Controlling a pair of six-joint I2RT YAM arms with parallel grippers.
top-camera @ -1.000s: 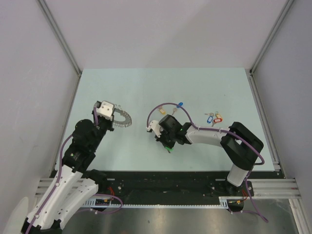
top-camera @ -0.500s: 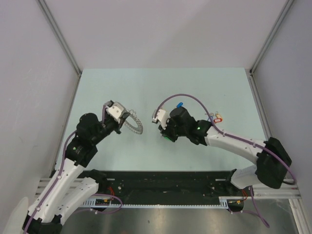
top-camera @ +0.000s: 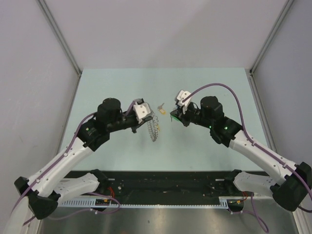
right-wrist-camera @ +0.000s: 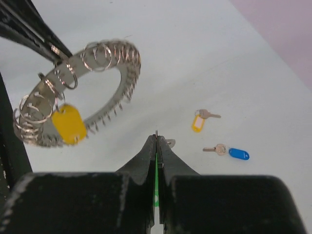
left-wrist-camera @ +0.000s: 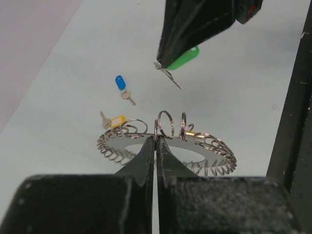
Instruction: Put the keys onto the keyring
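Midway across the pale blue-green tabletop (top-camera: 122,83), the two white-and-black arms meet nose to nose, each trailing a purple cable (top-camera: 214,87). The left gripper (left-wrist-camera: 156,142) is clenched on the rim of the keyring (left-wrist-camera: 168,146), a large flat silver metal ring fringed all round with small wire loops. Its black fingers (left-wrist-camera: 144,161) pinch the ring's near edge. The ring is held up off the table and, in the overhead view, hangs edge-on below the fingertips. A yellow plastic tag (right-wrist-camera: 68,124) dangles from one of the loops, on the ring's lower left as the right wrist camera sees it. The right gripper (top-camera: 173,116) sits just right of the ring, its jaws pressed together on a small silver key with a green plastic tag (left-wrist-camera: 184,57). The green tag sticks out from between the fingertips, and the key's blade points down towards the ring, near it but not touching. On the table on the far side of the ring lie two loose keys, apart from each other. A small silver key with a yellow tag (right-wrist-camera: 197,122) lies nearer the ring, and a small silver key with a blue tag (right-wrist-camera: 238,153) lies a little further off.
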